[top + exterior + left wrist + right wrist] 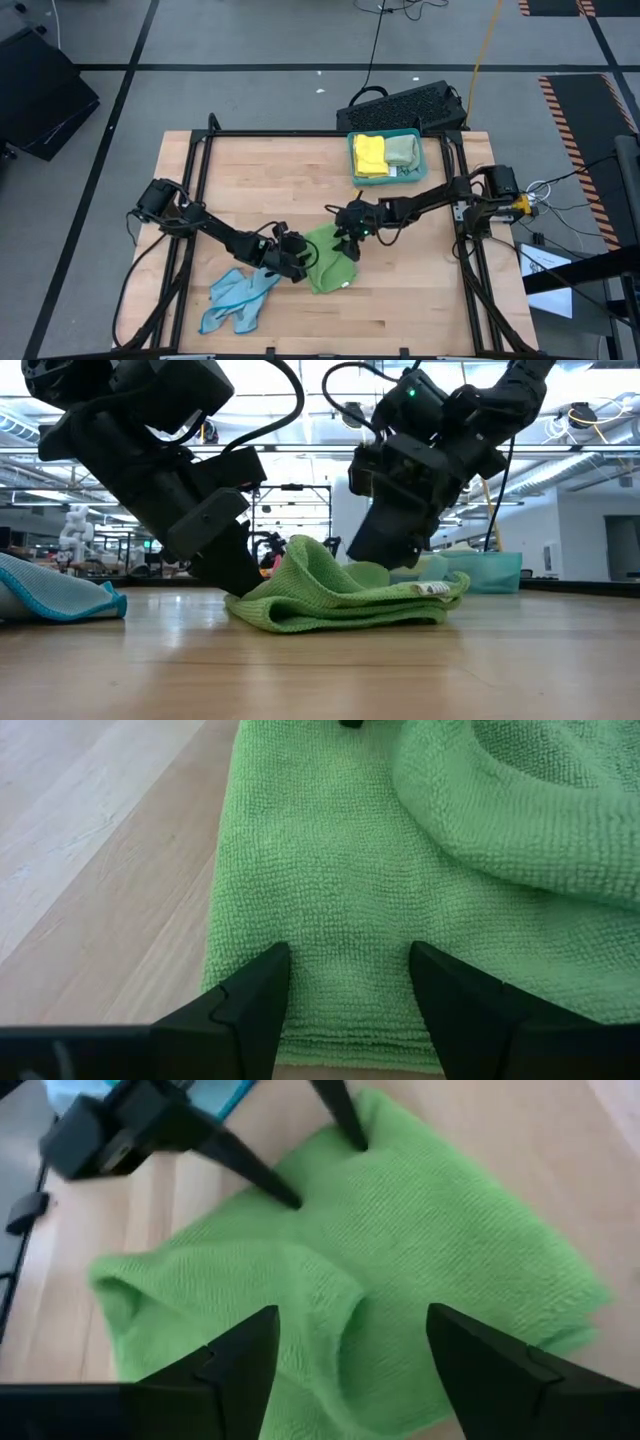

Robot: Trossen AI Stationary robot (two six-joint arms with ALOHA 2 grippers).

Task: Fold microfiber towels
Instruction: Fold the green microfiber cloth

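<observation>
Both claws work one bright green towel (328, 262) lying half folded on the bench (420, 300). Left claw (350, 982) presses its spread fingers on the towel's edge; right claw (350, 1342) hovers over it, fingers apart, empty.

The bright green towel (330, 890) is cut off by the left wrist view's edges, the light blue towel (55, 598) runs past the low view's edge, and the folded cloths in the teal tray (414, 172) are too small to count.
</observation>
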